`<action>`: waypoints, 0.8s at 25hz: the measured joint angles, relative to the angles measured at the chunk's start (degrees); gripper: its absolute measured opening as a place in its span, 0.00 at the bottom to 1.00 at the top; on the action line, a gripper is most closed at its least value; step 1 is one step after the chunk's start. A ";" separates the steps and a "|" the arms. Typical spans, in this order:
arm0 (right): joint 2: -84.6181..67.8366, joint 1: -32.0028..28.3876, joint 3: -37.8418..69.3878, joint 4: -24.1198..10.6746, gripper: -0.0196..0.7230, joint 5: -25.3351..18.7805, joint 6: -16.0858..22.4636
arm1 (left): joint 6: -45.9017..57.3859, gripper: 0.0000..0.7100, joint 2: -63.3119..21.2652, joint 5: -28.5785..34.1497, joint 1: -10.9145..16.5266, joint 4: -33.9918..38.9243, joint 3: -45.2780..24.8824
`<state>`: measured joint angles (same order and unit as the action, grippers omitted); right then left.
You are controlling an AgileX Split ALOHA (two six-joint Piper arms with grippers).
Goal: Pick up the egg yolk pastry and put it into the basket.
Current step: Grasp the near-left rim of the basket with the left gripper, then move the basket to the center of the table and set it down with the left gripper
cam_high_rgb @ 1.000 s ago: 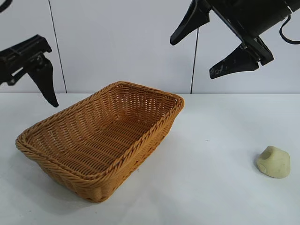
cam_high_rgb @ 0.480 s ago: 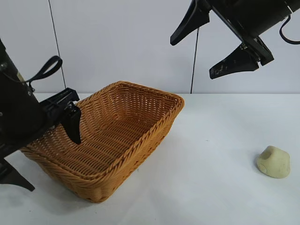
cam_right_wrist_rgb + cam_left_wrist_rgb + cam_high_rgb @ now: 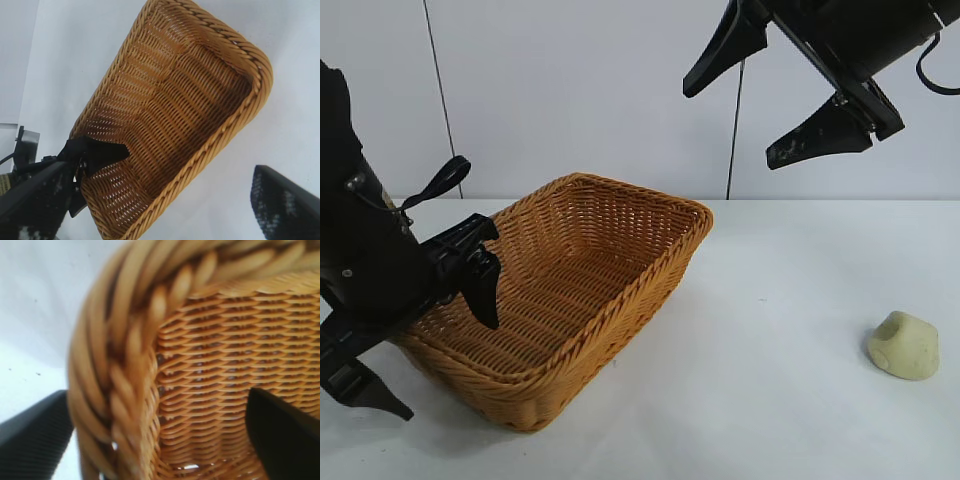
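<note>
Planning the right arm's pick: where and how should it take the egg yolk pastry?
Probably from above, pincer fingers across the low sides of the egg yolk pastry. It is a small rounded dome sitting flat-base down on the table, nothing beside it, so its flanks are open to a top-down approach.

Setting: a robot test bench or lab, as we read it. We note a plain white table point(image 3: 770, 400), a bare white panelled wall point(image 3: 580, 90) with thin dark seams behind it, and two black robot arms at the table. We see no household furnishings, only staged props.
</note>
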<state>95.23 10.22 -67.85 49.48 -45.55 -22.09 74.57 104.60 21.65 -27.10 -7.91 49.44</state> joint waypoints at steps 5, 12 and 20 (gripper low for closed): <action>0.00 0.00 0.00 0.00 0.96 -0.26 0.00 | 0.00 0.28 0.00 1.30 0.18 0.00 0.00; 0.00 0.00 0.00 0.00 0.96 -0.44 0.00 | -0.61 0.12 -0.40 1.15 0.57 -0.51 0.00; 0.00 0.00 0.00 -0.06 0.96 -1.29 0.00 | -27.41 0.12 -2.65 11.69 10.49 -10.73 4.90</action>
<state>95.23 10.22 -67.85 49.42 -46.84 -22.09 47.17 101.95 33.34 -16.62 -18.64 54.34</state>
